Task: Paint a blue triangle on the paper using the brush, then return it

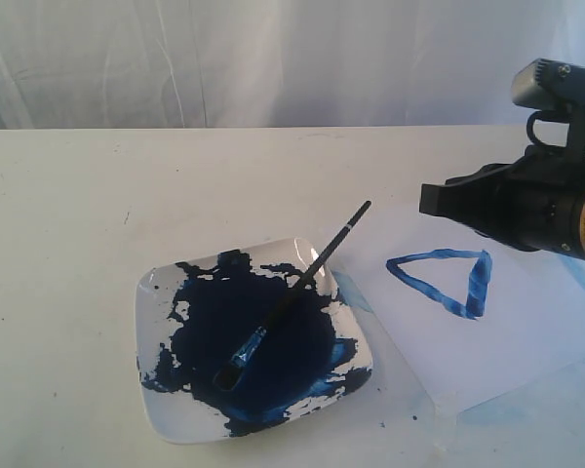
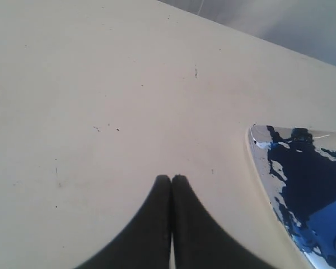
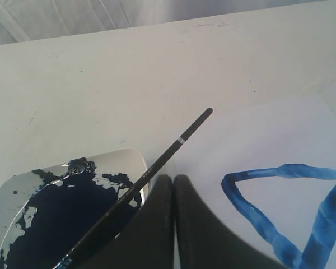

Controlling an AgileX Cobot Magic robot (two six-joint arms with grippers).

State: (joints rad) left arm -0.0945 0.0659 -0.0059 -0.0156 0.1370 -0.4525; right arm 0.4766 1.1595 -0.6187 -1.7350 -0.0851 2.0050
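The brush point(image 1: 292, 292) lies free on the white square plate point(image 1: 148, 322). Its blue bristles rest in the dark paint and its black handle sticks out over the rim toward the paper point(image 1: 536, 336). On the paper is the blue triangle point(image 1: 427, 287), streaky, with its right side thicker. My right gripper point(image 1: 425, 200) hovers shut and empty above the paper, beyond the handle's end. The right wrist view shows this gripper point(image 3: 173, 178) beside the brush point(image 3: 157, 165), apart from it, with the triangle point(image 3: 252, 210) on the other side. My left gripper point(image 2: 171, 179) is shut and empty over bare table beside the plate point(image 2: 260, 168).
The white table point(image 1: 68, 224) spreads out to the left and behind the plate. A white curtain point(image 1: 224, 58) closes off the back. Pale blue smears point(image 1: 507, 409) mark the table by the paper's near corner. Small paint specks dot the table near the plate.
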